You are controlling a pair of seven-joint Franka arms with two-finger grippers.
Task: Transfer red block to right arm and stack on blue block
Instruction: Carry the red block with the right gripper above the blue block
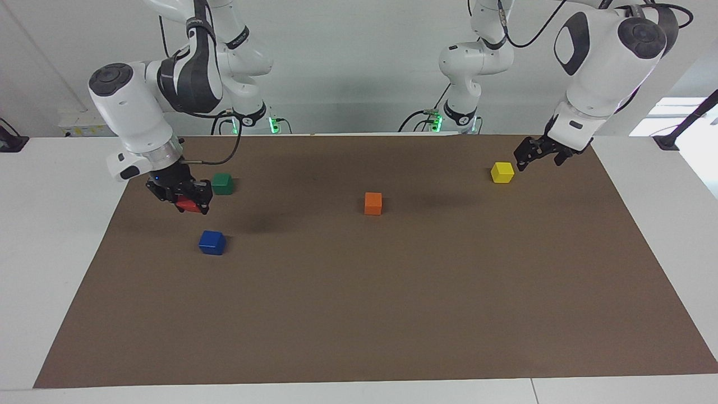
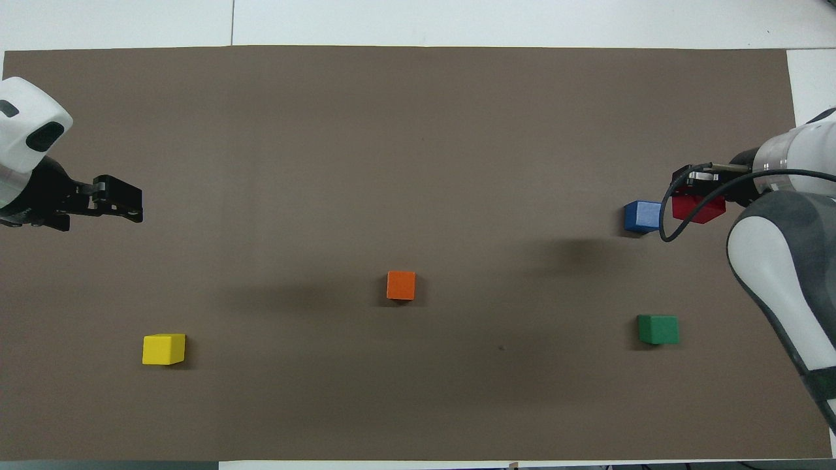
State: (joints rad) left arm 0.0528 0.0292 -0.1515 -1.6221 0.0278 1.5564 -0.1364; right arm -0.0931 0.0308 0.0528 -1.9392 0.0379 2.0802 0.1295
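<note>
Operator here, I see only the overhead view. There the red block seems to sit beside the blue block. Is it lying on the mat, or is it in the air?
Observer: In the air. The right gripper holds the red block clear of the mat, apart from the blue block.
Operator: The wrist and cable hide the fingers from me. Is the block gripped?
Observer: Yes. The fingers are shut on it from both sides, and its lower part shows beneath them.
Operator: Does the left gripper touch the yellow block?
Observer: No. The left gripper hangs open in the air beside the yellow block, with a gap between them.
</note>
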